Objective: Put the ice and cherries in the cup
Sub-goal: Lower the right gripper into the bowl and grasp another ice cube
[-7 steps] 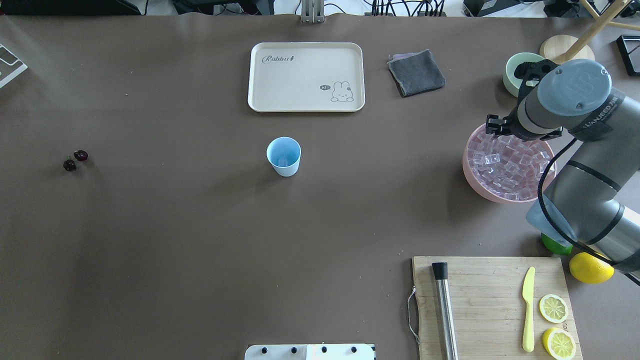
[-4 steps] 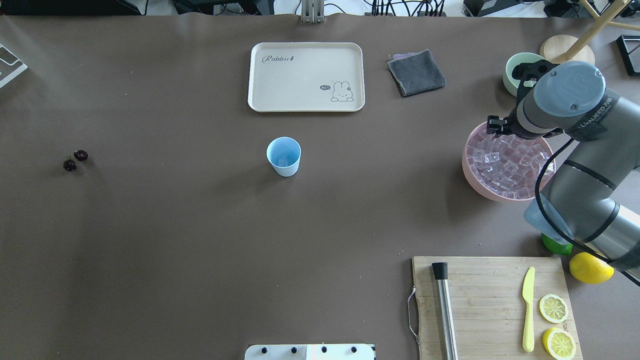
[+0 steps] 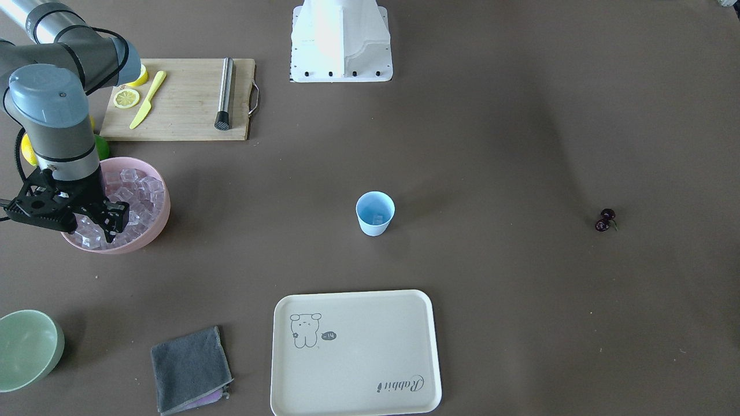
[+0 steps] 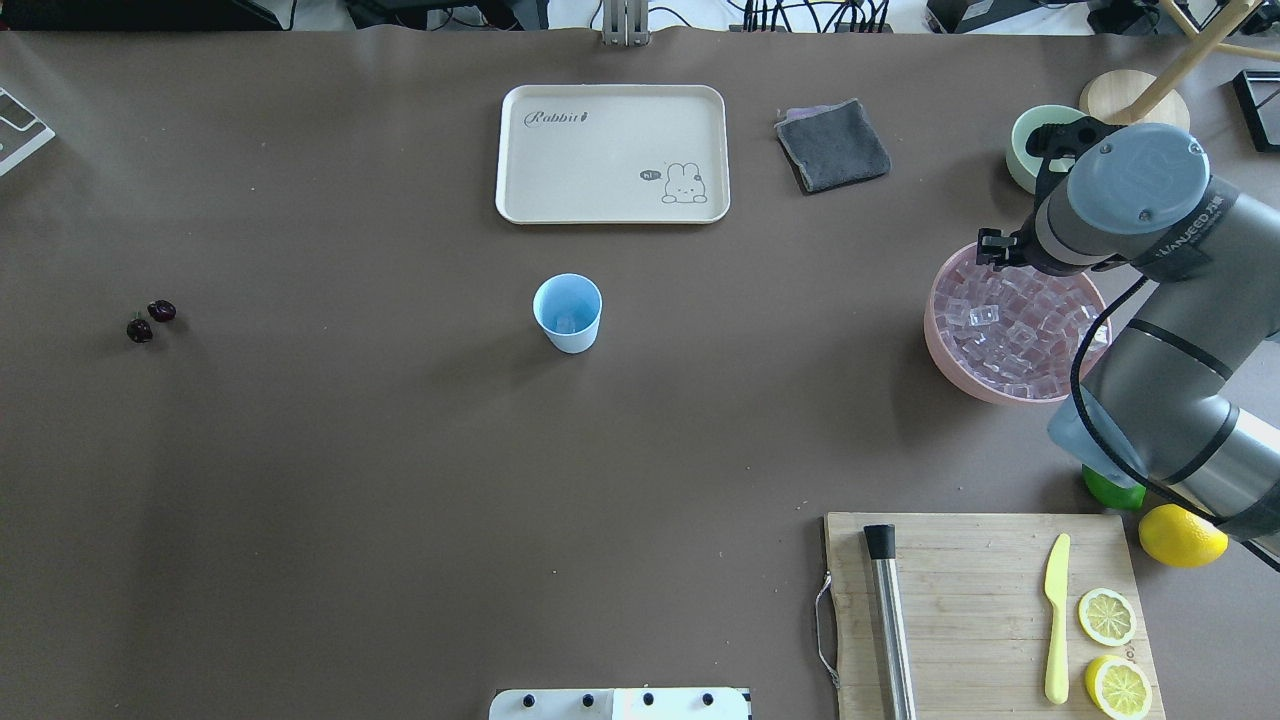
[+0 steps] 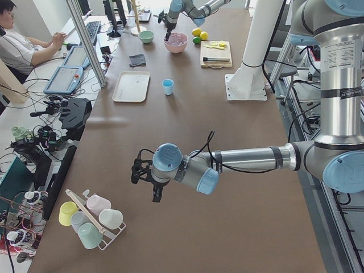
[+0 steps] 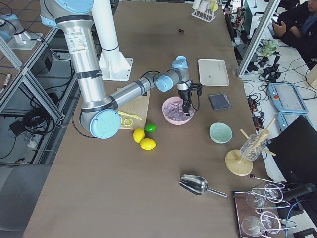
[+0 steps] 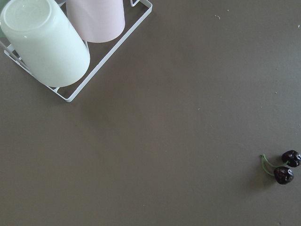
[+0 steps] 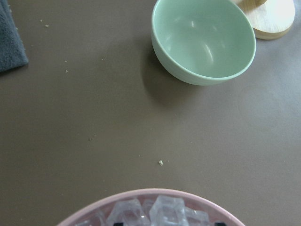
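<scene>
Progress: early. One clear cube is seen at the bottom of the cup (image 4: 568,313), which stands upright mid-table; whether more lie with it cannot be told. The bulk of the ice (image 4: 1010,330) is heaped in the pink bowl (image 3: 159,226) on the robot's right. The cherries (image 4: 150,320) are not yet fetched: the pair lies on the table far to the robot's left, well apart from the cup.

Right gripper (image 3: 62,221): held over the far side of the pink bowl, fingers spread, tips down among or just above the cubes. Nothing is seen pinched. Another ice pick is judged to be the step in hand.

Left gripper (image 5: 145,181): held above the table at the left end. Spread or pressed together cannot be told, since only the side view shows it. In its wrist view the cherries are caught at the lower right, upturned tumblers (image 7: 44,44) at the upper left.

Left to do, as judged: more ice to the cup, then the cherries.

Surroundings:
- Beyond the cup and pink bowl: tray (image 4: 600,160), cloth (image 4: 833,146), green bowl (image 8: 207,42).
- Nearer the robot: board (image 4: 970,600) with knife (image 4: 1056,620), rod (image 4: 890,620) and lemon slices (image 4: 1107,616).
- Under the right arm: lemon (image 4: 1182,535) and lime (image 4: 1105,492).

All are set off the lines from pink bowl to cup and from cherries to cup, so none is judged to be in the way. The green bowl is nearest the right gripper.
</scene>
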{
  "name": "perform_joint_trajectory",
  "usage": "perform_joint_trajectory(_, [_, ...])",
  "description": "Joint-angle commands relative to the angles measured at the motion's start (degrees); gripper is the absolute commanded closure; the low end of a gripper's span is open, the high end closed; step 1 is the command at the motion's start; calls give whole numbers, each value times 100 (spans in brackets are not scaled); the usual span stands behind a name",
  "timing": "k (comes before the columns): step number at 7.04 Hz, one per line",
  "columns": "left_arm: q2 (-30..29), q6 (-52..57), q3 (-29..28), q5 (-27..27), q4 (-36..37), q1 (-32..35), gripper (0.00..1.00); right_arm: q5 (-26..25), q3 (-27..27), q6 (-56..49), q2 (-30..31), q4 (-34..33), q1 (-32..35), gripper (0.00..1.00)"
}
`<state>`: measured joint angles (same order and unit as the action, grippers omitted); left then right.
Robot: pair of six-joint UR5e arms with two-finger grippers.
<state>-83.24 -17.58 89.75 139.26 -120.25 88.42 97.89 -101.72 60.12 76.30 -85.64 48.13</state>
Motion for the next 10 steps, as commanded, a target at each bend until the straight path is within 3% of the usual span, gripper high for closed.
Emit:
perform_joint_trajectory(1, [27, 0, -28, -4, -16, 0, 2, -42, 74, 0, -10, -6, -15, 34])
perform_joint_trajectory(3, [-8, 9, -63, -4, -16, -9, 2, -33, 56, 0, -27, -23, -6, 62])
perform_joint_trajectory(4, [1, 9, -63, -4, -24, 0, 2, -7, 13, 0, -28, -32, -6, 84])
perform_joint_trajectory(5, [9, 9, -55, -4, -25, -9, 2, 11, -14, 0, -28, -41, 3, 97])
perform_joint_trajectory(10, [18, -9, -46, -4, -104, -9, 2, 230, -645, 0, -19, -67, 319, 100])
